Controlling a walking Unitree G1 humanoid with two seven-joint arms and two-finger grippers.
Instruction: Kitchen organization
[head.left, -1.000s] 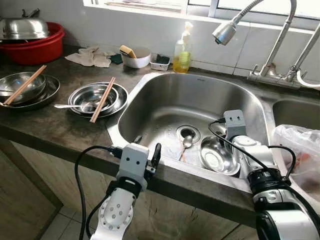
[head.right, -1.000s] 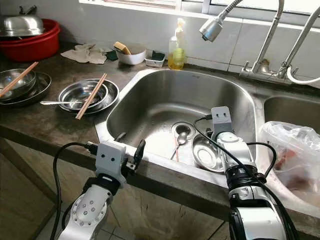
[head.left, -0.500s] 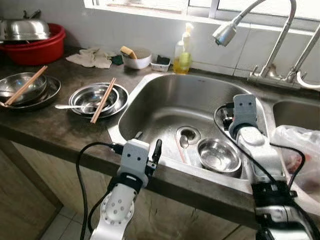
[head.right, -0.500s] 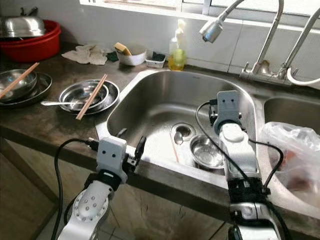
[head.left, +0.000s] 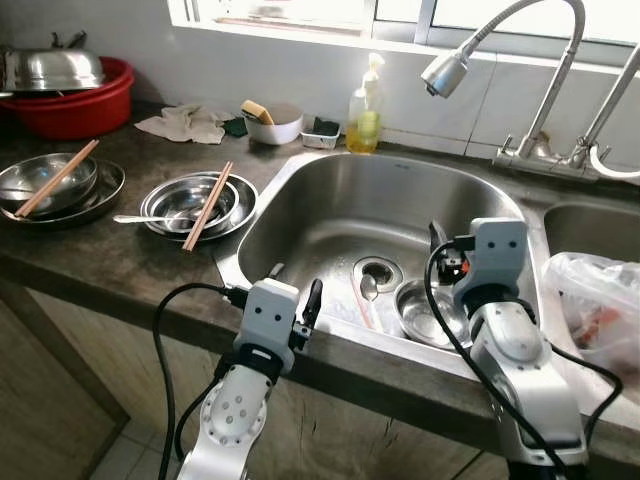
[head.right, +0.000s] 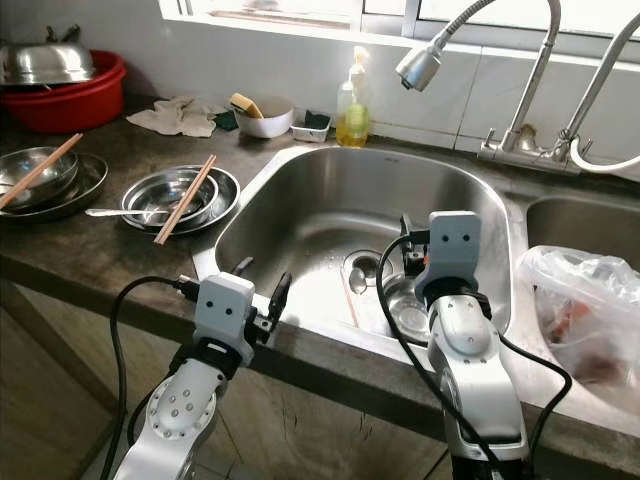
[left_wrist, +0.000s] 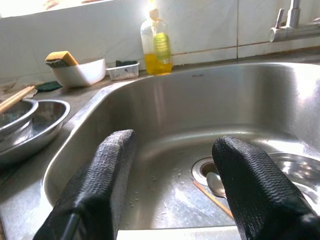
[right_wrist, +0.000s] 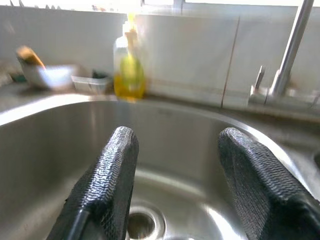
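one small steel bowl (head.left: 428, 312) and a spoon (head.left: 369, 287) lie in the sink (head.left: 300, 215). the right gripper (right_wrist: 175, 185) and left gripper (left_wrist: 172, 185) are both wide open, holding nothing.

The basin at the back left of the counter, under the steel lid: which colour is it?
The basin is red, clearest in the left eye view.

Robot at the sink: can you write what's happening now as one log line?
right gripper: open, empty, above sink | left gripper: open, at sink's front edge | in sink: bowl, spoon
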